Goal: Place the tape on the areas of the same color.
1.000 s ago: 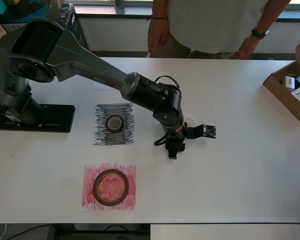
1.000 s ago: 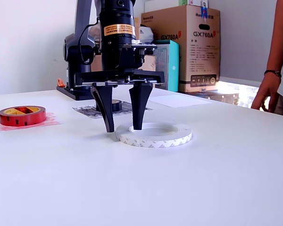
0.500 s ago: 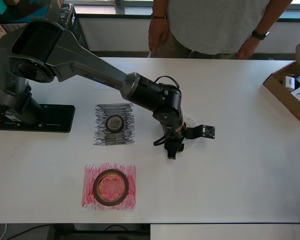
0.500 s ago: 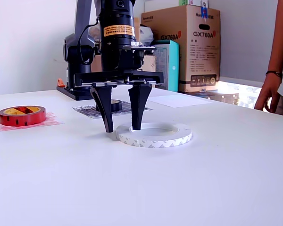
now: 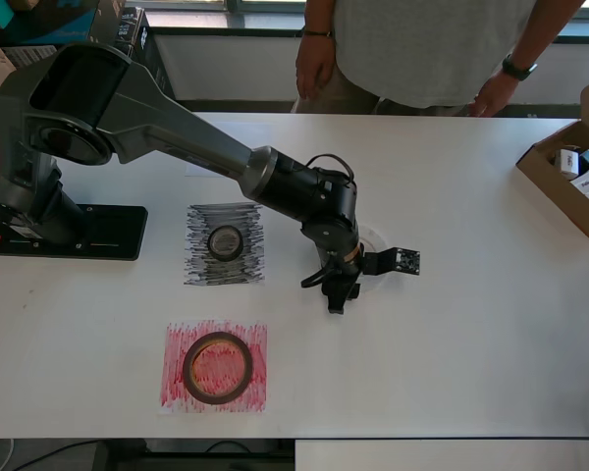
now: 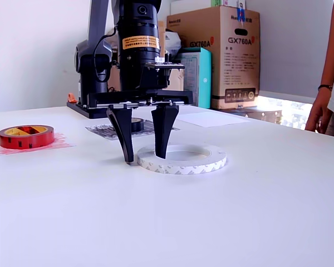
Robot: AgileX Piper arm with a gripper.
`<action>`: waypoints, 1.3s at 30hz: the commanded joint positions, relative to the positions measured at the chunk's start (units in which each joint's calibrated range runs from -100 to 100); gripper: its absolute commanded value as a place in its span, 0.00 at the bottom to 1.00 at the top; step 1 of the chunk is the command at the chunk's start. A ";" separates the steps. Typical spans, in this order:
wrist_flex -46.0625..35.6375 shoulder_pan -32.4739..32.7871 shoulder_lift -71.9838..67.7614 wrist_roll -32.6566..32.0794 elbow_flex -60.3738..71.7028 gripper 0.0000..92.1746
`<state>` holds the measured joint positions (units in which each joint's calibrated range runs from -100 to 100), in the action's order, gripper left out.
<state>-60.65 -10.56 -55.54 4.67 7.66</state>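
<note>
The gripper (image 6: 144, 158) is held spread, its fingers straddling the near rim of the translucent-white tape roll (image 6: 182, 158) lying on the white tabletop (image 6: 222, 217). On the exterior view's left, well apart, the red tape roll (image 6: 26, 136) is seen on the red patch (image 6: 58, 144).

Overhead view, relative to the scribbled patch (image 5: 224, 243) bearing the small tape roll (image 5: 226, 240): second patch (image 5: 214, 366) with larger roll (image 5: 217, 367) below; wide roll (image 5: 373, 240) right; cardboard box (image 5: 562, 182) far right.
</note>
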 commanded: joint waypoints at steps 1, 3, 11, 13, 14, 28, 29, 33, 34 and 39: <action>0.45 -0.17 -0.59 -0.09 -0.08 0.48; 0.45 -0.17 -0.59 -0.26 -0.08 0.26; 0.45 -0.17 0.44 -1.81 0.11 0.00; 0.28 -0.32 1.47 -1.73 0.38 0.00; 0.28 -0.32 2.78 -1.65 0.02 0.00; -5.83 0.23 32.06 11.37 -18.07 0.00; -5.83 0.23 34.30 13.01 -20.52 0.00; -5.41 0.94 42.82 19.06 -29.79 0.00; -5.41 1.65 44.59 20.37 -31.97 0.00; -5.15 5.36 50.95 23.65 -40.69 0.00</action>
<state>-66.01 -7.73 -14.71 23.53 -21.44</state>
